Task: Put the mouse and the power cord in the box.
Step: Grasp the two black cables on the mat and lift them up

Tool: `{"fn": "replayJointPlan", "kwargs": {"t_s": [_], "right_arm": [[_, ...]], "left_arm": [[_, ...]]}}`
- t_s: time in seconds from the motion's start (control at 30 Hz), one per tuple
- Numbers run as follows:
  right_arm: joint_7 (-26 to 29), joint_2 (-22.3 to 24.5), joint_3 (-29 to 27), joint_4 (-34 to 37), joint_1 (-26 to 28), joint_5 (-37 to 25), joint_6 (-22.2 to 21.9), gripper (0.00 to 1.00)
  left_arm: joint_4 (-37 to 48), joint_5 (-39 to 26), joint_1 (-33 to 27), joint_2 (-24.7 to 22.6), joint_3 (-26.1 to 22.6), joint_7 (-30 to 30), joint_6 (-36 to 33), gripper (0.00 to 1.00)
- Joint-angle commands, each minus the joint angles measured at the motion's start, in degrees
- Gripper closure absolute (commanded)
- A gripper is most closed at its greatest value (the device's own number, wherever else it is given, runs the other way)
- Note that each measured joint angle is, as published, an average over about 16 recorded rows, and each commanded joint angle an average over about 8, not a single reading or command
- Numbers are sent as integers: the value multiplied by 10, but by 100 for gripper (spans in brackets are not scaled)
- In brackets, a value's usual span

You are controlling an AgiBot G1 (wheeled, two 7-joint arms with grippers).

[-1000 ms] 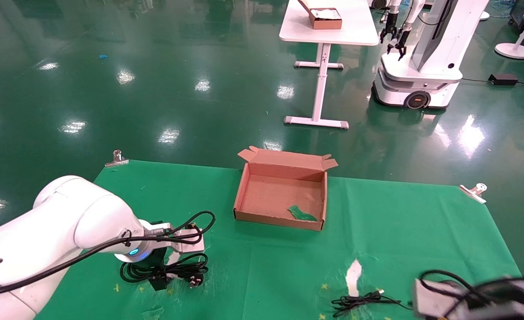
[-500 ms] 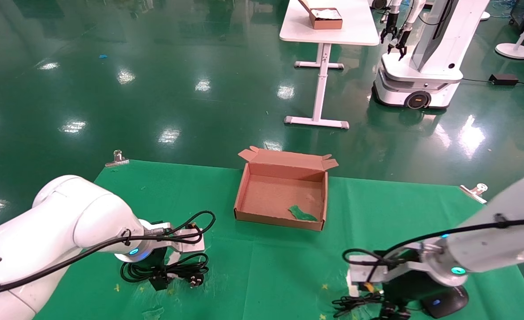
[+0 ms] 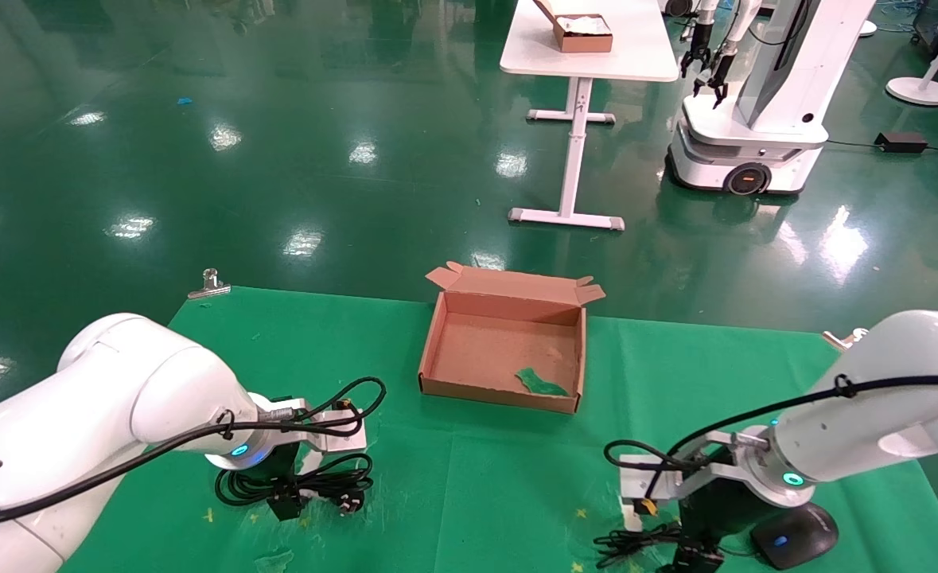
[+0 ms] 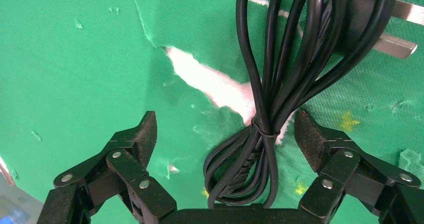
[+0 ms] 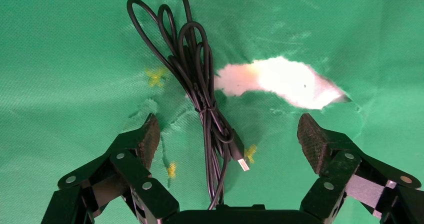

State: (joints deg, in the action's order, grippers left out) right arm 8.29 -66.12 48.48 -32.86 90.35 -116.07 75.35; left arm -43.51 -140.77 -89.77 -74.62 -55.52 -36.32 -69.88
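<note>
At the near edge of the green-covered surface [image 3: 476,493], on the robot's right, the right claw [image 5: 227,134] hangs low over the mouse's thin bundled cable [image 5: 202,96], its fingers [image 5: 142,139] spread wide to either side of the bundle and not touching it. The cable's USB plug [image 5: 240,159] lies between them. The mouse [image 3: 787,537] itself sits flat on the cloth just beside the claw, on its right, with a small blue light showing on its back. A white tear in the cloth [image 5: 282,81] lies close to the cable.

On the robot's left, a little farther in, the left claw [image 4: 225,139] is likewise released, its pads [image 4: 145,134] standing apart on both sides of the power cord [image 4: 280,74]. The cord lies coiled in long loops on the cloth, tied at the middle, with its pronged plug [image 4: 372,24] at the far end of the coil.

Beyond both arms, near the middle of the surface, the box [image 3: 437,350] stands open with its lid folded back. A green scrap [image 3: 542,383] lies on its floor; neither the mouse nor the cord is in it.
</note>
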Motion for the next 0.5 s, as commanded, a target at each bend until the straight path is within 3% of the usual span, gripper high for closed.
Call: {"fn": "replayJointPlan", "kwargs": {"t_s": [0.03, 0.5], "right_arm": [[-1, -2, 1, 6, 2, -2, -2, 100], [2, 5, -2, -11, -3, 4, 4, 100]], "left_arm": [[0, 0, 0, 0, 0, 0, 0, 100], [0, 0, 0, 0, 0, 0, 0, 100]]}}
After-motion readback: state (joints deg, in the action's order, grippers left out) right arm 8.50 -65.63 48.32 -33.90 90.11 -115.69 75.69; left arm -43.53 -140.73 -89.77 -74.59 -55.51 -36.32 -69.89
